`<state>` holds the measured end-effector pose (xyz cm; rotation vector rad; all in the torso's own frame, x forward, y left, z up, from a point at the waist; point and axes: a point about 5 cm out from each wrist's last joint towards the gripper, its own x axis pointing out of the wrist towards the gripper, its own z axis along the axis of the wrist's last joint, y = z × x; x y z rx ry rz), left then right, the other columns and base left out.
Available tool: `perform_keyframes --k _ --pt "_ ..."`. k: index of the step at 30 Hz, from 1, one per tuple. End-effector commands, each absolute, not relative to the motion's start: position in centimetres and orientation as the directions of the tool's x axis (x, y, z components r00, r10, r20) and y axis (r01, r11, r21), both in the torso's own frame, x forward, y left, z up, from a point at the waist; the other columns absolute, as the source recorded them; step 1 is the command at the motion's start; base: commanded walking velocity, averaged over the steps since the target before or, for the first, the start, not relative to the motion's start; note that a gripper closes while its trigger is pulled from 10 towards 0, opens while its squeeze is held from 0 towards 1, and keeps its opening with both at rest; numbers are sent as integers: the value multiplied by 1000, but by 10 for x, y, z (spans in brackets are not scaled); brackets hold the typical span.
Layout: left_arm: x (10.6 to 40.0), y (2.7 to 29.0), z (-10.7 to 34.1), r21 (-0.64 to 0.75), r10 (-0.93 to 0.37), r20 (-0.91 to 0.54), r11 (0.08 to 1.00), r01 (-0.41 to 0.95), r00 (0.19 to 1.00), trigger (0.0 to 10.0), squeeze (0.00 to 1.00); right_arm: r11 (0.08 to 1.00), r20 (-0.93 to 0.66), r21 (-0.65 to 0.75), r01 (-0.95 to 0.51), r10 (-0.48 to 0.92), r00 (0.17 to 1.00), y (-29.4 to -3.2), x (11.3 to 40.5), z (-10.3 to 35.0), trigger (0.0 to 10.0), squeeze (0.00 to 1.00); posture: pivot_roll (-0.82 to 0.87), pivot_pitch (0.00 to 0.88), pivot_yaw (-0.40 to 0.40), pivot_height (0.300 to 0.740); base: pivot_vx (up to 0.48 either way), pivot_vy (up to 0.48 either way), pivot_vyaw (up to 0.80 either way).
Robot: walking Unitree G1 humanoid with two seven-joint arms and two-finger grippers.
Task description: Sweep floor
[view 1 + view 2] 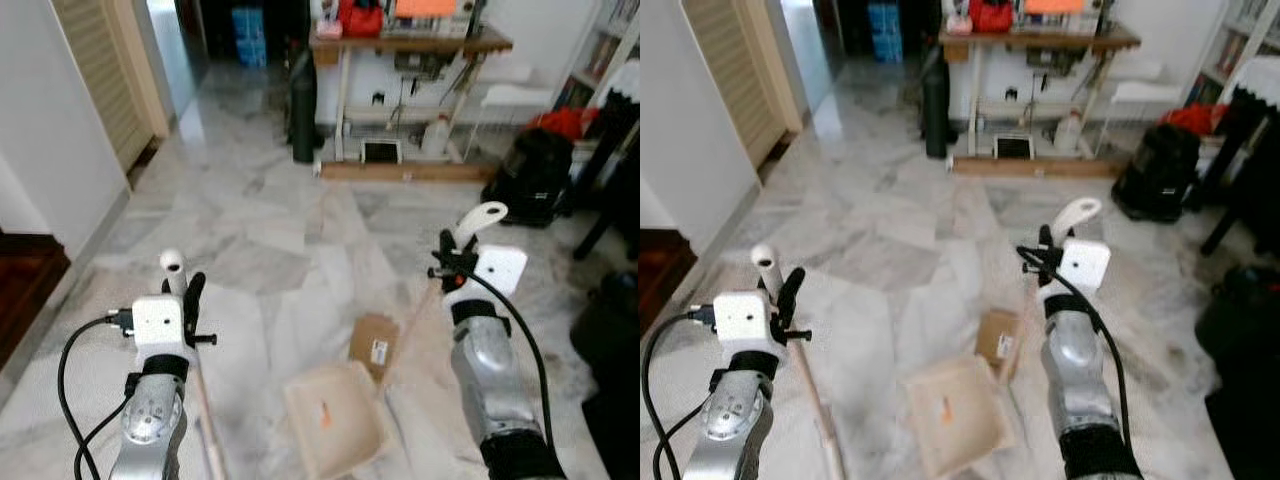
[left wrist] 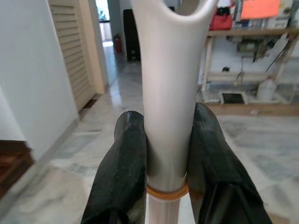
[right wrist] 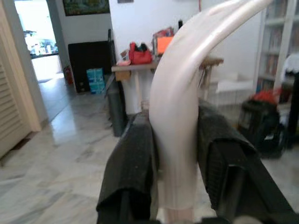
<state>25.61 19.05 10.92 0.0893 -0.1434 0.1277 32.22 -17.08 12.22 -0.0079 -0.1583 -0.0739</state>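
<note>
Counts: 2 grippers, 2 long-handled tools, 1 dustpan tray, 1 piece of cardboard on the floor.

Left side: left gripper (image 1: 183, 283) is clamped on the broom handle (image 1: 172, 266), both black fingers (image 2: 122, 172) pressed flat against it. The handle top is off-white plastic with a rounded end and a hanging hole, and an orange ring sits just below the grip where the plastic meets a paler shaft. From the head view the shaft (image 1: 205, 420) runs down past the left arm toward the floor; the brush end can't be made out.

Centre: cream dustpan tray (image 1: 335, 420) lies flat on the marble floor (image 1: 270, 230) between the two arms, with a small orange scrap (image 1: 324, 416) inside. The brown cardboard piece (image 1: 375, 342), carrying a white label, lies just beyond the tray's far right corner.

Right side: right gripper (image 1: 452, 262) is closed on the dustpan handle (image 1: 480, 219), fingers (image 3: 133, 168) tight on either side. The handle is white, glossy and curved, hooking over at the top. Its pale stick slants down toward the tray.

Background: wooden table (image 1: 410, 45) against the far wall, dark bag (image 1: 530, 175) on the floor at right.
</note>
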Motion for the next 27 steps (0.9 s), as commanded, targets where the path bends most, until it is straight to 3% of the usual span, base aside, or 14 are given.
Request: perform_keyframes --k 1,27 --pt "258 194 121 86 124 199 986 -143 972 10000 0 998 221 11 60 -61 973 -165 325 137 10000 0 -30 0 -42 740 368 0 0" --pt "260 192 121 90 108 207 988 -129 972 10000 0 999 242 10 43 -44 969 -161 326 140 10000 0 -29 0 -36 740 358 0 -66"
